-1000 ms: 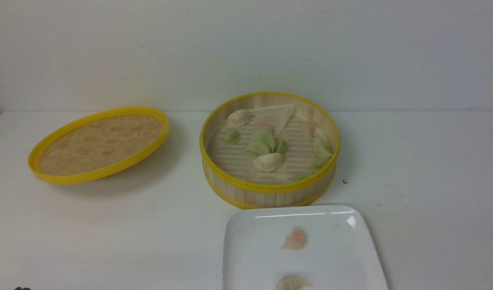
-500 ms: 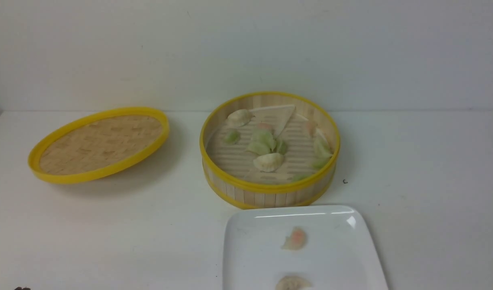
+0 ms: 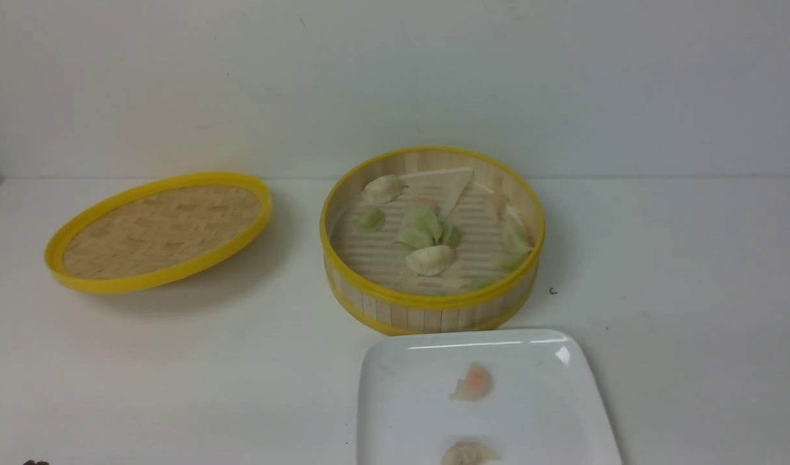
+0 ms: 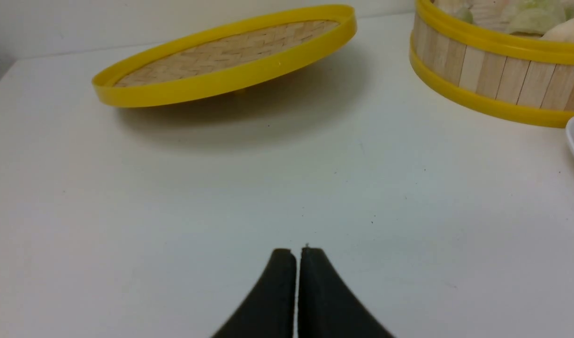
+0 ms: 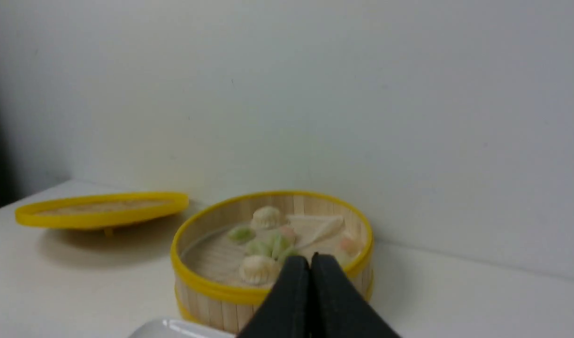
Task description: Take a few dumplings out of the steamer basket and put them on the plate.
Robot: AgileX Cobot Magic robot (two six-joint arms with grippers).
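Observation:
The steamer basket [image 3: 433, 303] stands mid-table and holds several cream, green and pink dumplings, such as a cream one [image 3: 430, 259] near its front. The white plate [image 3: 401, 400] lies just in front of it with a pinkish dumpling [image 3: 473, 382] and a cream dumpling [image 3: 469, 454] on it. Neither gripper shows in the front view. My left gripper [image 4: 297, 251] is shut and empty over bare table, near the lid. My right gripper [image 5: 310, 259] is shut and empty, held well in front of the basket [image 5: 268, 293].
The flat woven yellow-rimmed lid [image 3: 159, 229] rests tilted at the left of the table. A white triangular paper piece [image 3: 443, 184] lies at the back of the basket. A white wall runs behind the table. A small dark mark [image 3: 552, 291] sits right of the basket.

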